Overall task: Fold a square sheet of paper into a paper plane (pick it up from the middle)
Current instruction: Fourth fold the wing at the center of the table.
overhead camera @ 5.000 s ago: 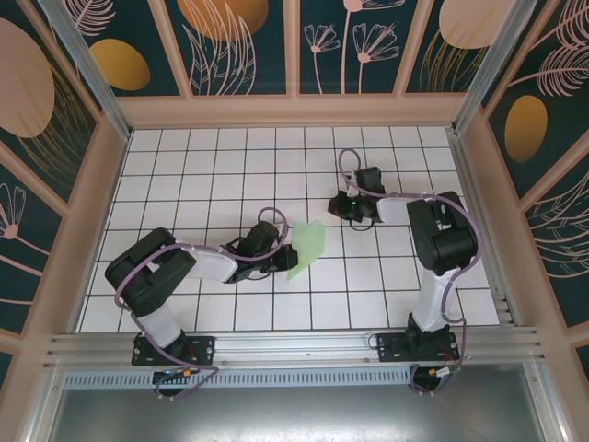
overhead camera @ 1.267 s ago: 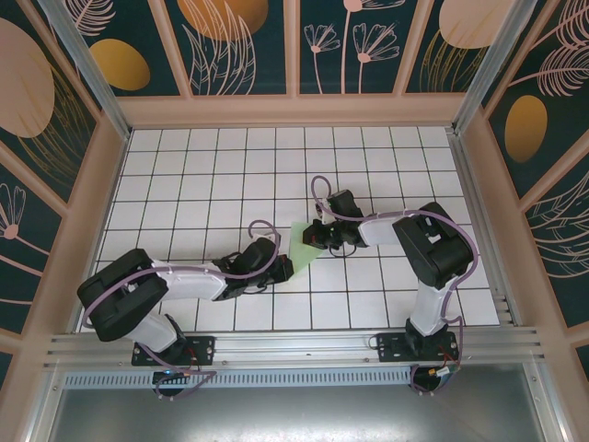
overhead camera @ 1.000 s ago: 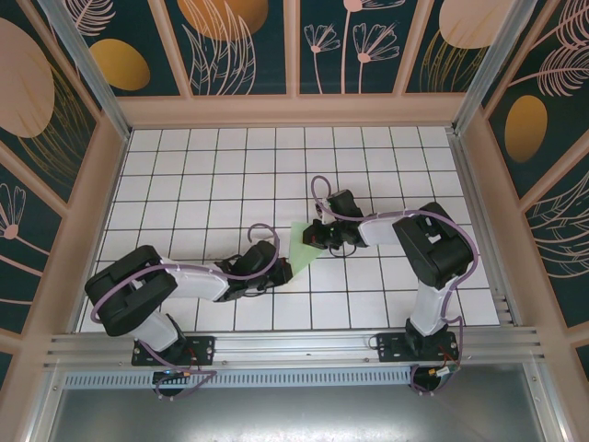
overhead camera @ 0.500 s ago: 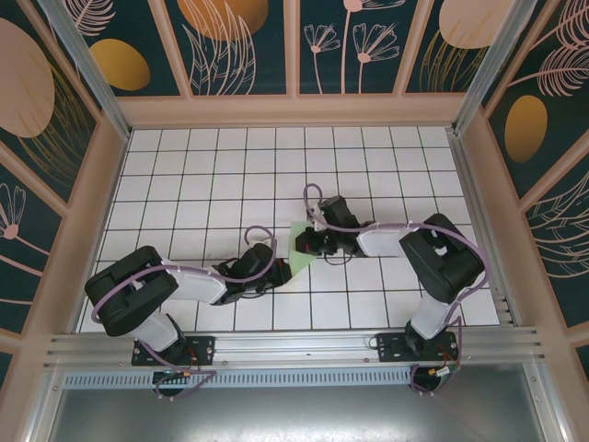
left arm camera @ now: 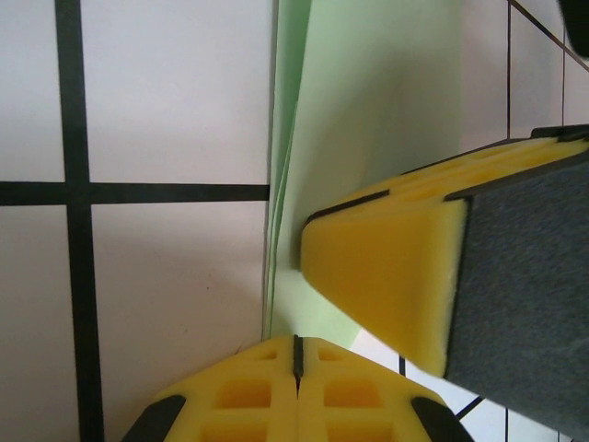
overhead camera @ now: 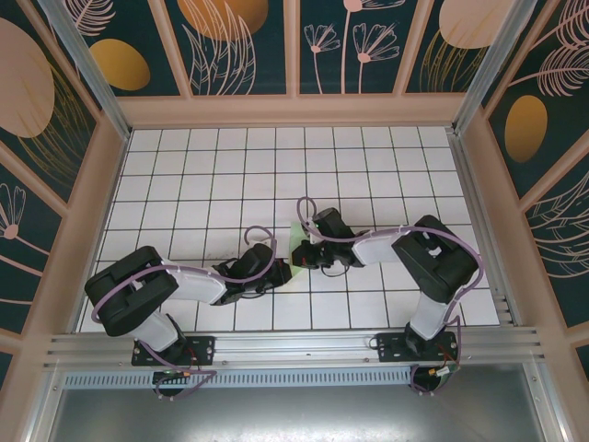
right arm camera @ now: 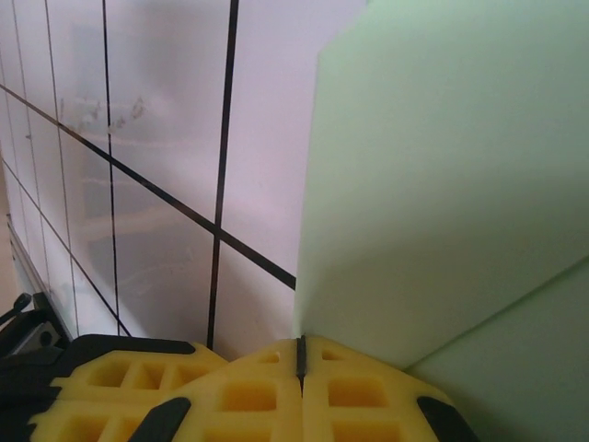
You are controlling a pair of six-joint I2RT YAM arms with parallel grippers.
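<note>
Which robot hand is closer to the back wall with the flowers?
Right. The right gripper touches the green paper a bit farther toward the back wall; the left gripper is at the paper's near end.

Bright, even light falls from overhead in the top view, and the white table takes a faint pink cast. Shadows are soft: a grey smear lies on the tiles just at 12 o'clock of the left arm. That picture is sharp throughout, though the frame posts lean outward toward the corners, as a wide lens makes them.

In the left wrist view the square sheet of paper looks pale and nearly washed out toward 12 o'clock. The yellow foam of the left gripper at 6 o'clock is soft-edged, too near to focus.

In the right wrist view the tiles carry a hazy sheen at 10 o'clock, and a darker shaded band crosses the paper at 4 o'clock.
</note>
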